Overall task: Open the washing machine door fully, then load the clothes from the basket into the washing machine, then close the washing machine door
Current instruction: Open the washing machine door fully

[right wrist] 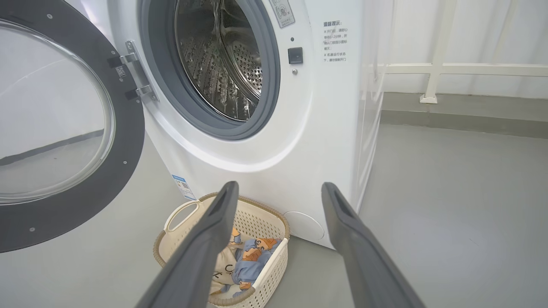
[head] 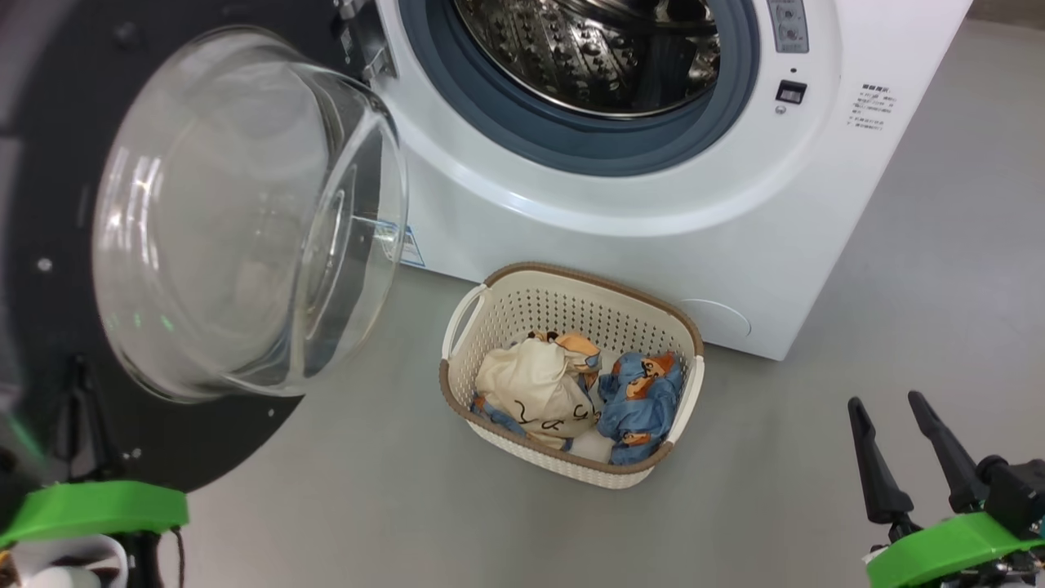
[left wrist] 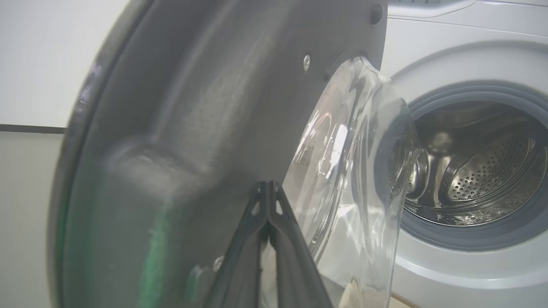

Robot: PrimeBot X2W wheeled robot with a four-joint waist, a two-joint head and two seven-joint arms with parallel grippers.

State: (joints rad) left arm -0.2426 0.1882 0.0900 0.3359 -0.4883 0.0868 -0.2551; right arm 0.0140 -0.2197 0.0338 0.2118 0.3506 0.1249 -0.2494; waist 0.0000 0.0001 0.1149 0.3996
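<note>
White washing machine (head: 653, 220) with its black, glass-bowled door (head: 245, 212) swung open at left; the cream perforated basket (head: 563, 314) stands on the floor (head: 367, 490) just before it, holding crumpled cream and blue clothes (head: 563, 392).

- The washing machine door (head: 245, 212) is hanging wide open at left, its glass bowl bulging toward the camera.
- The washing machine (head: 653, 220) is showing its steel drum (head: 588, 49) and grey-blue gasket (head: 571, 143).
- The basket (head: 563, 314) is sitting on the grey floor (head: 367, 506), just in front of the machine.
- The clothes (head: 535, 384) are lying in the basket: 1 cream squiggle piece at left, blue bear prints at right.
- The right gripper (head: 885, 399) is hovering at lower right with its 2 fingers spread, well apart from the basket.
</note>
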